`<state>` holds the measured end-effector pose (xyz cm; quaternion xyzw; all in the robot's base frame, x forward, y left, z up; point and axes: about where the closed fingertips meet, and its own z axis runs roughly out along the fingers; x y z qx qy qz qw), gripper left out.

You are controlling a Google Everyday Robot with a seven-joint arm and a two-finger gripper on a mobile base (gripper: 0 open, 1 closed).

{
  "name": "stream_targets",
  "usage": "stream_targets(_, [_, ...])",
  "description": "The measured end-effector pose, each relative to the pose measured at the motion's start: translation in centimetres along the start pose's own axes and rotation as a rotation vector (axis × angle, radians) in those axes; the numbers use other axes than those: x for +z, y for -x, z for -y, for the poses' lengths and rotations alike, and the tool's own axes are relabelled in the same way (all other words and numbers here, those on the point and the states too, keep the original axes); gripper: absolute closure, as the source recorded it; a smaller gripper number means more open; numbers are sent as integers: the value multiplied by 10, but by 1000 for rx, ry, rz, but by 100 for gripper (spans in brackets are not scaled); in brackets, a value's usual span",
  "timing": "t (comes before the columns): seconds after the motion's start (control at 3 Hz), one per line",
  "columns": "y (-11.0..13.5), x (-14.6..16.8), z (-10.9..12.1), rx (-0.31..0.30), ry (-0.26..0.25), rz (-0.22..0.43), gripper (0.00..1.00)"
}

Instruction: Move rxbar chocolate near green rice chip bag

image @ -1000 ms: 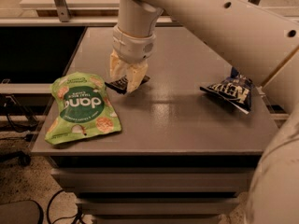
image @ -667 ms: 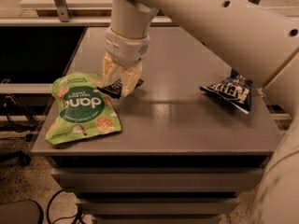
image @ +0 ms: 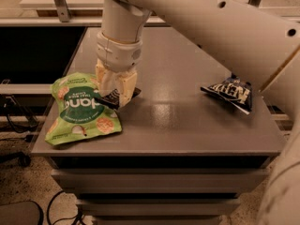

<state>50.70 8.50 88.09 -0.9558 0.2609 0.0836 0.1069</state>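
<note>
The green rice chip bag lies flat at the table's left front, a light-green pouch with a dark green round label. My gripper hangs from the white arm right at the bag's right edge. It is letting go of the rxbar chocolate, a small dark bar whose ends stick out on both sides of the cream fingers. The bar's left end overlaps the bag's right edge, low over the table.
A dark blue chip bag lies at the table's right side. The grey table has its front edge close below the green bag. The big white arm crosses the upper right of the view.
The gripper has moved left with the bar, from the table's middle-left to the green bag's right edge. The bags have not moved.
</note>
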Motion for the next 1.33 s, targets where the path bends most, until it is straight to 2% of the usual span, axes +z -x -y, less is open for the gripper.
stream_targets(0.33, [5,2,0,-16,7,4,12])
stream_targets(0.67, [6,3,1,-23,11,5,0])
stream_targets(1.33, [4,2,4,-33,8,11,0])
